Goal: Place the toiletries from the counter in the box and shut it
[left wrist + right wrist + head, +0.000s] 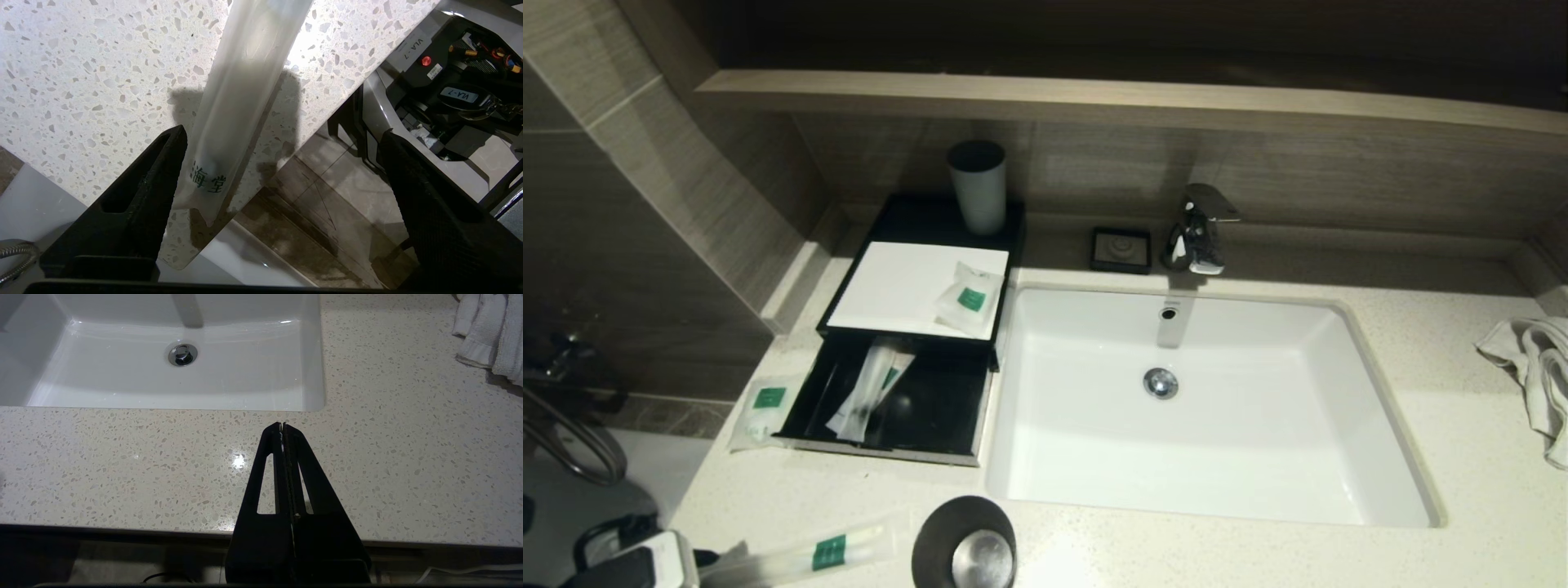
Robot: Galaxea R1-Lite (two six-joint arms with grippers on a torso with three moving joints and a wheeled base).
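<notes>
The black box (845, 278) has a white top panel, and its front drawer (931, 429) stands open. One long sachet (870, 392) lies in the drawer. A small sachet (968, 298) lies on the white panel. Another small sachet (760, 408) lies on the counter (1258, 555) left of the drawer. The second long sachet (825, 551) lies at the counter's front left corner. My left gripper (282, 132) is open there, and the sachet's near end (245, 94) lies between its fingers, close against one finger (163, 163). My right gripper (282, 424) is shut and empty above the counter in front of the sink.
A grey cup (978, 186) stands on the back of the box. A black cup (964, 543) lies on the counter's front, right of the long sachet. The white sink (1339, 392), a tap (1196, 229), a black soap dish (1121, 249) and a towel (1539, 376) are to the right.
</notes>
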